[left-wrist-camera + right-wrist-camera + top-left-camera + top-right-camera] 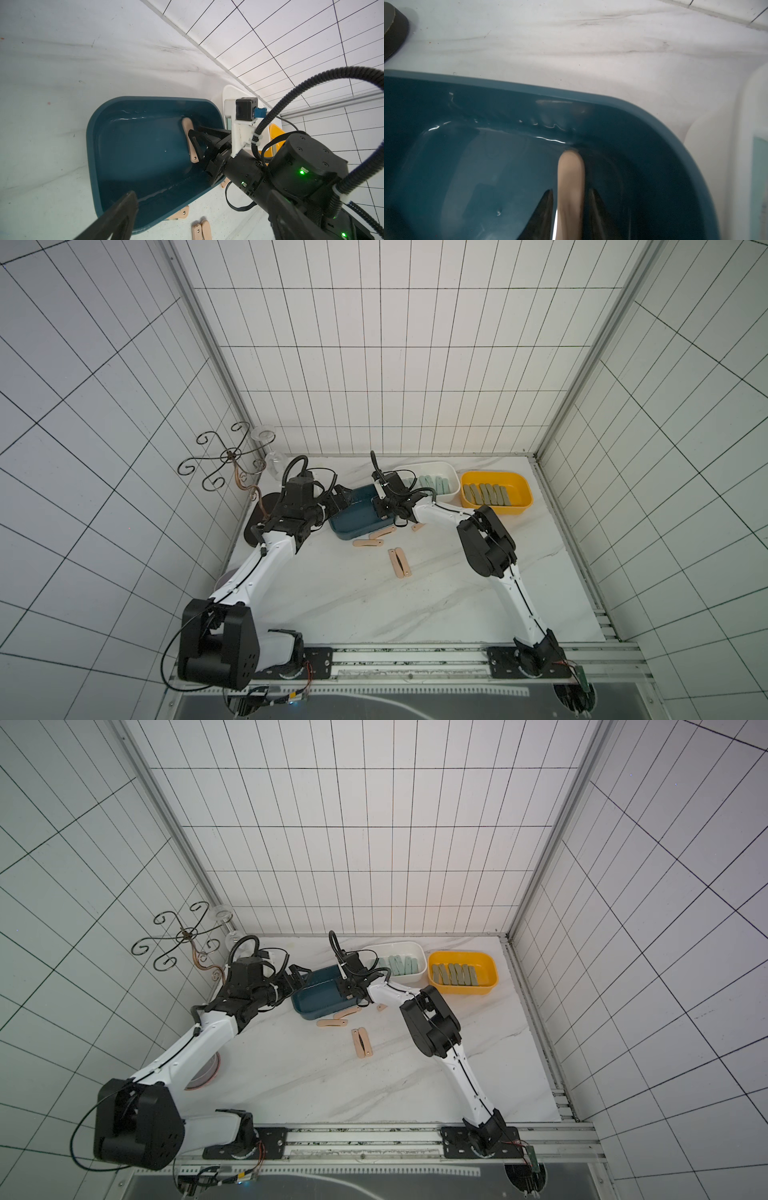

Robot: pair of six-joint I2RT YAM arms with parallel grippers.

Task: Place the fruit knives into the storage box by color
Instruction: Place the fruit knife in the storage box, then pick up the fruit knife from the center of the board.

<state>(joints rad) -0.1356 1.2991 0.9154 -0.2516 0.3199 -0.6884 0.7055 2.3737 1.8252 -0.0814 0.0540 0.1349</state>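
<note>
One pink knife (pixel 571 170) sits between the right pincer's (pixel 571 190) slightly parted jaws, low inside the blue box (pixel 654 124), I reckon for a gentle colour-matched drop; spare pinks (pixel 368 544) lie behind it, and the left pincer (pixel 341 497) is wide open and empty.

Peach knife (pixel 571 182) — blurred, end off-frame

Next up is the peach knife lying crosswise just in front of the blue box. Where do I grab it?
Likely best: come straight down on the peach knife and pinch its narrow width, slightly toward its left end: it lies flat, and a second knife crowds its other end by the blue box.
</note>
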